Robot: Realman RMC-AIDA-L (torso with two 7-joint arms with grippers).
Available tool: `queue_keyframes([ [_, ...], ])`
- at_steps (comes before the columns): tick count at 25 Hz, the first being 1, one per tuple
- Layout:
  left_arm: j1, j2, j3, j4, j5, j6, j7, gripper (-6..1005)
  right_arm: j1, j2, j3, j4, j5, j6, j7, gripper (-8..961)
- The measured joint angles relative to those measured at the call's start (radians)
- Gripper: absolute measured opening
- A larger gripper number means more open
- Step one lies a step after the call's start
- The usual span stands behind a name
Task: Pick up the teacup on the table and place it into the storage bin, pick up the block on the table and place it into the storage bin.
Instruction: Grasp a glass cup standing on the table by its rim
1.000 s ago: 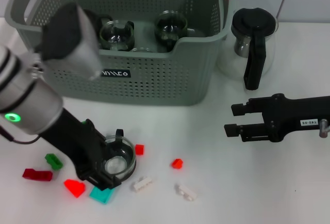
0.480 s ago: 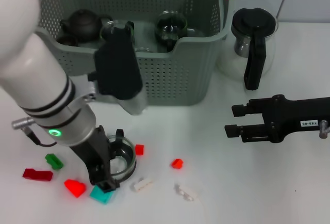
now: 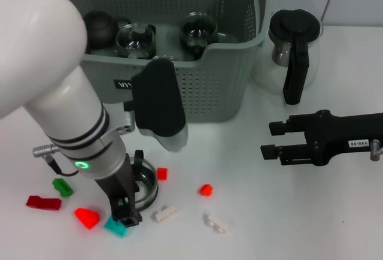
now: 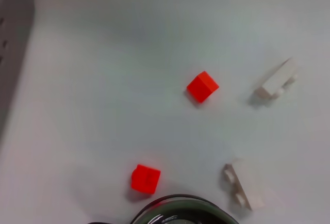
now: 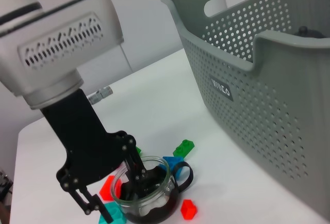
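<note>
We have the left gripper (image 3: pixel 127 197) down on the teacup (image 3: pixel 143 183), a glass cup with a black handle standing on the table (image 3: pixel 287 212) in front of the storage bin (image 3: pixel 197 86); in the right wrist view one finger sits inside the cup and the other outside, so we judge the fingers are pinched on the cup wall, a grip that suits thin glass with a handle in the way; the cup looks seated on the table, not lifted; blocks crowd it: a red block (image 3: pixel 161 173) just beside the rim, a teal block (image 3: pixel 115 226) under the fingertip, a white block (image 3: pixel 164 214) near, another red one (image 3: pixel 206 190) farther out; straight up looks like the clean way out, sideways would shove blocks; the bin's near wall is tall, so we'd need height before crossing it, and it already holds glass cups and a dark teapot (image 3: pixel 99 26), so free floor inside is tight; right gripper (image 3: pixel 270 139) parked well off to the right near the glass pitcher (image 3: pixel 293 50), fingers spread, holding nothing.
</note>
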Motion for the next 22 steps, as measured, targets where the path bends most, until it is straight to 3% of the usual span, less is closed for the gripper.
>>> queue_keyframes([
  [6, -0.003, -0.001, 0.045, -0.029, 0.018, -0.04, -0.017, 527, 0.001, 0.0, 0.0, 0.006, 0.0, -0.001, 0.0, 700],
  [20, -0.034, 0.002, 0.046, -0.041, 0.02, -0.039, -0.06, 436, 0.001, -0.003, 0.0, 0.006, 0.0, -0.002, 0.0, 699],
  [22, -0.038, 0.003, 0.046, -0.046, 0.02, -0.037, -0.062, 328, 0.001, -0.003, 0.0, 0.007, 0.0, -0.003, 0.0, 699],
])
